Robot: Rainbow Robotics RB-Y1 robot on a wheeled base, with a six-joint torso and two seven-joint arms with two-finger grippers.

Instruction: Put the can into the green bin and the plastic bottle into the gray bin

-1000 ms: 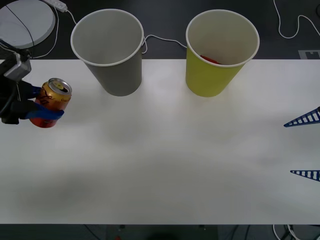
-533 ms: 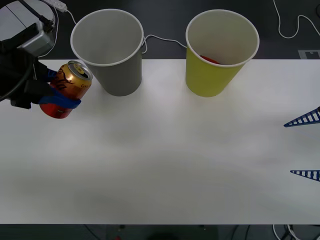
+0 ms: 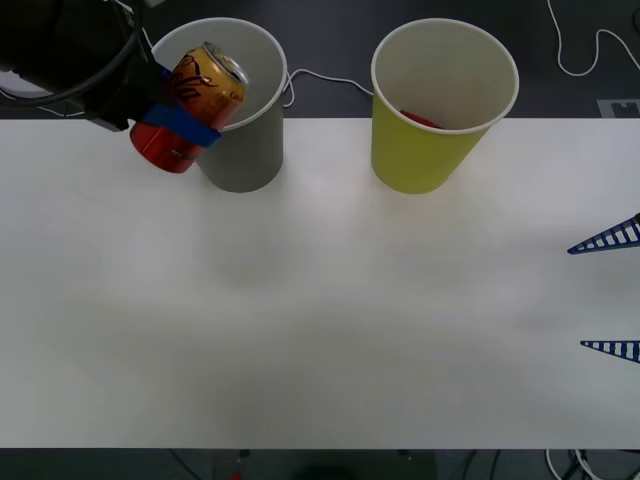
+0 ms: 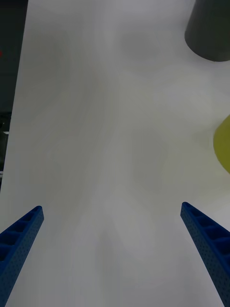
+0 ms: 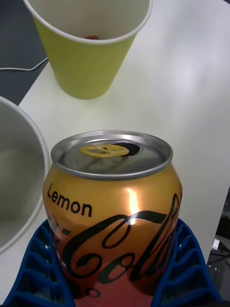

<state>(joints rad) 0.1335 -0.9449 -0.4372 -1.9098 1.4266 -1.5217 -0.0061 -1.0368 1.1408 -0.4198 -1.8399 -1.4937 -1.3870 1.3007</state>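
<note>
The left gripper point(image 3: 180, 110) has carried the can point(image 3: 190, 105) up and rightward from the worktop's point(image 3: 320, 300) left edge; it now hangs tilted over the gray bin's point(image 3: 240, 150) white rim. Its ribbed blue fingers point(image 5: 38, 268) clamp the glossy metal can, pull tab up. The tapered green bin point(image 3: 430, 150) stands well apart. The right gripper point(image 3: 610, 292) rests spread wide at the right.

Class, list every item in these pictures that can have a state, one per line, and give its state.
can: opened, held tilted, off the table, beside the gray bin's rim
left claw: shut on the can
right claw: open, holding nothing, at the table's right edge
gray bin: upright
green bin: upright, something red inside
</note>
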